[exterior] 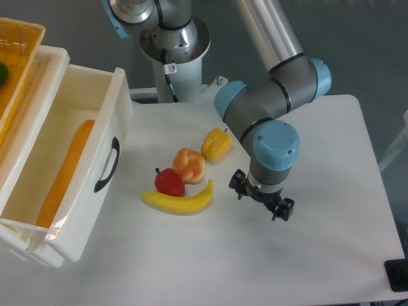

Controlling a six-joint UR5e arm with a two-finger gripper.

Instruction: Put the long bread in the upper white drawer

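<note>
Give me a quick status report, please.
Gripper empty, above table right of banana. Long bread lying in upper white drawer. Nothing obstructing.

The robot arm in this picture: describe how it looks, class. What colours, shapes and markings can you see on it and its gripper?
The arm is built from grey cylindrical sections joined by rounded joints with light blue caps. A shiny silver tube forms the upper link. Its round base carries a small red-and-white sticker. The gripper is small and black, with two short black fingers.
</note>
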